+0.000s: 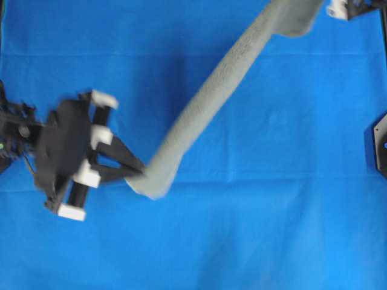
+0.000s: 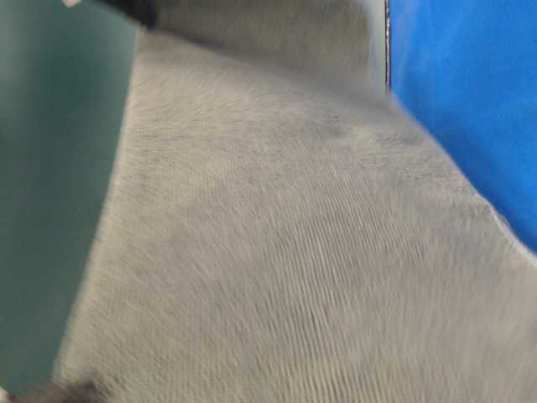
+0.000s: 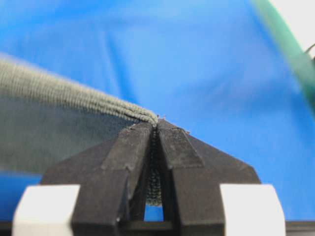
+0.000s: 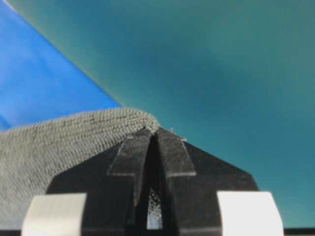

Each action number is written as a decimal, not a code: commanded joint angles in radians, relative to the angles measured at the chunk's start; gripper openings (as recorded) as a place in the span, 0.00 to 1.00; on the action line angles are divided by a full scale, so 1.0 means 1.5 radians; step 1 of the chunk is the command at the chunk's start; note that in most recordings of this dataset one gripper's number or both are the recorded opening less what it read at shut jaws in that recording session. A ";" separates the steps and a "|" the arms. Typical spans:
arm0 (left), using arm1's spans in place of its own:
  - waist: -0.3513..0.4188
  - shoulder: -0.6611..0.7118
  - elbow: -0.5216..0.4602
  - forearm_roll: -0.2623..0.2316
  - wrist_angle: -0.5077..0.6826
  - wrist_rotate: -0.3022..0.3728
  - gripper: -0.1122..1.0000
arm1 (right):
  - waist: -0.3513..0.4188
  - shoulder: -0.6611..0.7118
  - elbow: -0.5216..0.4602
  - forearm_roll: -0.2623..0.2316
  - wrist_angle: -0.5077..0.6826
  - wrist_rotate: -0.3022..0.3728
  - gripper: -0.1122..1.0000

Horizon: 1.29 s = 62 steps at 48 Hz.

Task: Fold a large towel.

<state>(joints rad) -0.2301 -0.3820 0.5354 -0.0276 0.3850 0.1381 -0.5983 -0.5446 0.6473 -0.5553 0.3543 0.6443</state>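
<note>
Towel: the large towel (image 1: 230,84) is hanging lifted above the blue sheet (image 1: 272,211), stretched into a long band between both arms.
Long axis: it is running diagonally in the overhead view, from the sheet's lower-left middle up to its top-right edge.
Left gripper: the left gripper (image 1: 136,172) is pinching the towel's lower-left end, its jaws pressed together on the folded hem.
Right gripper: the right gripper (image 4: 156,132) is clamping the opposite end near the sheet's top-right corner, its jaws likewise closed on cloth.
Key relation: the towel is extending up and right from the left gripper; each arm is holding its own end.
Containers: none are showing.
Judgement: the cloth is probably being carried over for laying down.
</note>
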 commanded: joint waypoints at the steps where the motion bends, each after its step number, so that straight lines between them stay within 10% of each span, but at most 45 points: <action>1: -0.024 0.025 -0.045 0.001 -0.016 0.026 0.12 | -0.006 0.055 -0.070 -0.004 -0.038 0.001 0.12; 22: -0.043 0.150 -0.180 0.001 -0.055 0.054 0.12 | -0.004 0.204 -0.214 -0.004 -0.050 -0.007 0.12; 50: -0.060 0.480 -0.489 -0.001 -0.206 0.019 0.12 | -0.025 -0.024 -0.012 -0.006 0.105 -0.013 0.12; 62: -0.065 0.447 -0.377 -0.007 -0.200 -0.020 0.12 | 0.003 0.088 -0.009 -0.001 0.020 -0.011 0.12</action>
<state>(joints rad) -0.2654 0.3543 -0.0844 -0.0307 0.0951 0.1243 -0.5983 -0.4725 0.6565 -0.5538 0.4387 0.6259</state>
